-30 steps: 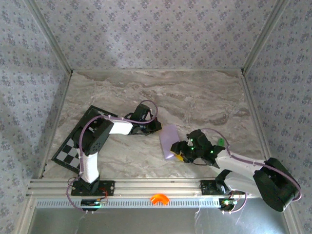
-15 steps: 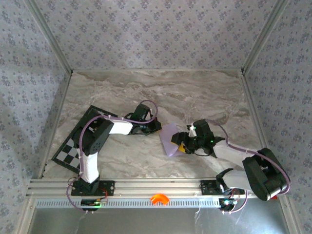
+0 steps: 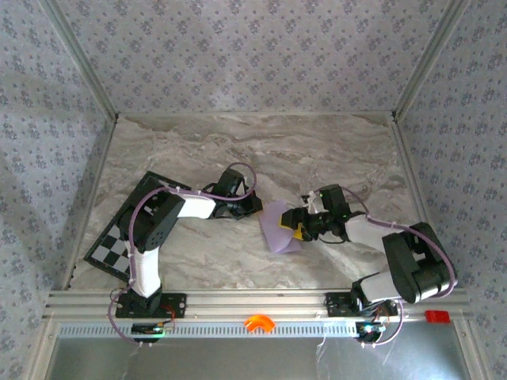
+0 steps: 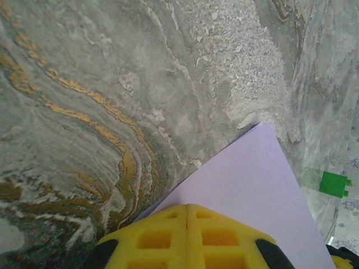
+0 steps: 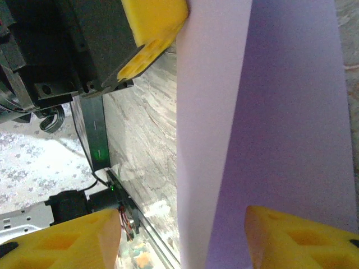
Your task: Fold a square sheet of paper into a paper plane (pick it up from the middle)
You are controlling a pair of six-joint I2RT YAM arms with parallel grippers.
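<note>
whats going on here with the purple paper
A robot is folding a lilac sheet of paper on the marble table. The left gripper, jaws shut, sits at one edge; the right gripper, jaws open, straddles the opposite side. The sheet shows a crease but is no plane yet.

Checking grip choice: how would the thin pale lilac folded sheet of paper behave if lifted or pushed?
Probably floppy: one flap of the thin pale lilac sheet of paper looks lifted off the rest. Likely light, so a push would slide it across the smooth marbled tabletop.
</note>
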